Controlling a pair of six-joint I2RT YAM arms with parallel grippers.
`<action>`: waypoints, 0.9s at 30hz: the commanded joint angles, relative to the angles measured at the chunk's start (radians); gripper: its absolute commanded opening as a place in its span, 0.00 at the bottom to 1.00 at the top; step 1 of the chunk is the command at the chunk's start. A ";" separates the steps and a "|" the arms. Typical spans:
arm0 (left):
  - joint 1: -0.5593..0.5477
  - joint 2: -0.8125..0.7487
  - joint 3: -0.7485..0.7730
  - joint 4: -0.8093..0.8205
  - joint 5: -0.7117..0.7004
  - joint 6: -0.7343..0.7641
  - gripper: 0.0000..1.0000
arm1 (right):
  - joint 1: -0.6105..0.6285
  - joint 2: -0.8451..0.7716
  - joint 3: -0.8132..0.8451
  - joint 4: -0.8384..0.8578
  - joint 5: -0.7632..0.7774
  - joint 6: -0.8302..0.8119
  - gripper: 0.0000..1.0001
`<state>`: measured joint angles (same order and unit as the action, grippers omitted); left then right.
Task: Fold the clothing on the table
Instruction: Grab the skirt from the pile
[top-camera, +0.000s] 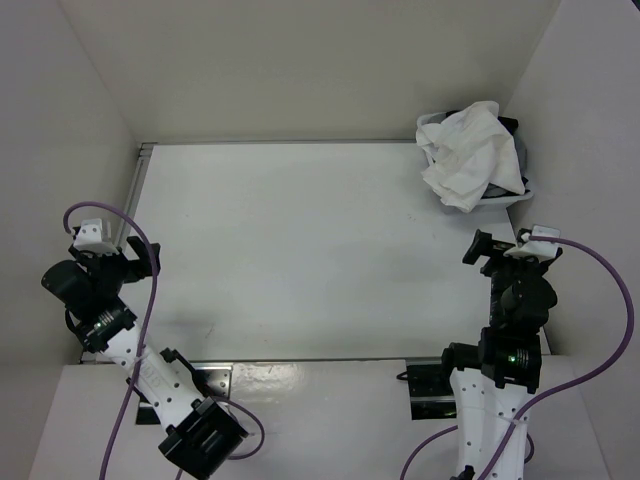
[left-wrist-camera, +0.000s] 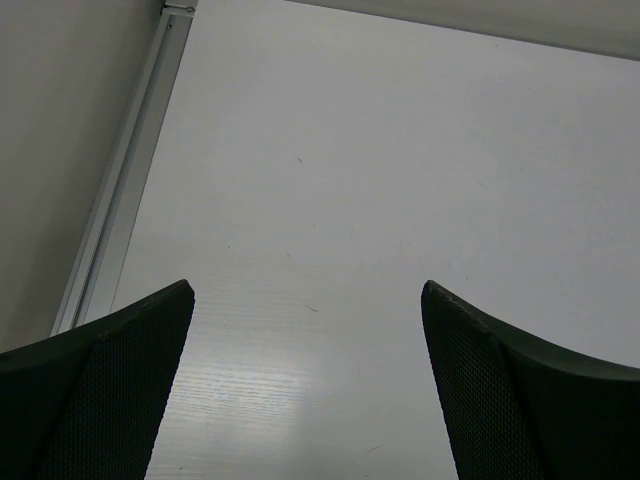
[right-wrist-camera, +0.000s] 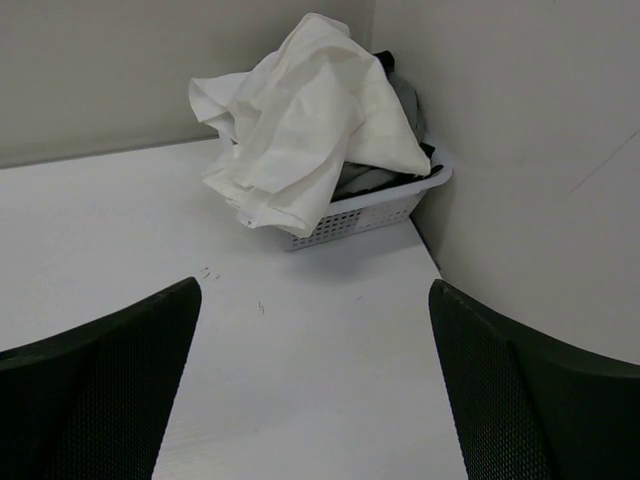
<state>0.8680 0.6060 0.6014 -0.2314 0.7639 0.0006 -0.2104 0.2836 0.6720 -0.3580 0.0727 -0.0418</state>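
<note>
Step in hand: the very start, as I judge it; nothing is laid out for folding yet.
Task's thing: the white garment of thin crumpled fabric (right-wrist-camera: 305, 135) sits heaped in the white perforated plastic basket (right-wrist-camera: 372, 212) at the far right corner, one fold hanging over the near rim. It is not spread on the surface.
Under it: dark and grey garments (right-wrist-camera: 398, 100) show at the back of the heap.
Left tool: the black two-finger left tool (left-wrist-camera: 305, 290) has its fingers spread wide and holds nothing. It hovers over bare surface beside the left rail.
Right tool: the black two-finger right tool (right-wrist-camera: 315, 288) is likewise spread wide and empty. It faces the basket, near it but not touching.
Next move: probably the right arm reaches forward, pinches only the white fabric high on the heap, and draws it out to the middle so both arms can flatten it.
Care needed: the thin cloth may drag the darker pieces or tip the light basket.
Surface: the large flat matte white surface (top-camera: 300, 240) shows a soft glare near the left arm and a few tiny specks. A thin metal rail (left-wrist-camera: 125, 190) runs along its left edge.
Room: plain pale walls (top-camera: 300, 60) close in on the left, far and right sides.
</note>
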 joint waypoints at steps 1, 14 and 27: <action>-0.001 -0.011 -0.002 0.035 0.035 0.029 1.00 | -0.007 0.008 -0.006 0.051 0.030 0.016 0.98; -0.010 0.040 0.095 -0.006 -0.092 -0.002 1.00 | -0.007 0.009 0.003 0.053 0.036 -0.035 0.98; -0.188 0.559 0.713 -0.451 -0.426 0.157 1.00 | 0.017 0.647 0.519 -0.203 -0.050 -0.004 0.98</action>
<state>0.7204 1.0470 1.2346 -0.5014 0.4541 0.1230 -0.2092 0.8268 1.0554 -0.4450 0.0273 -0.0456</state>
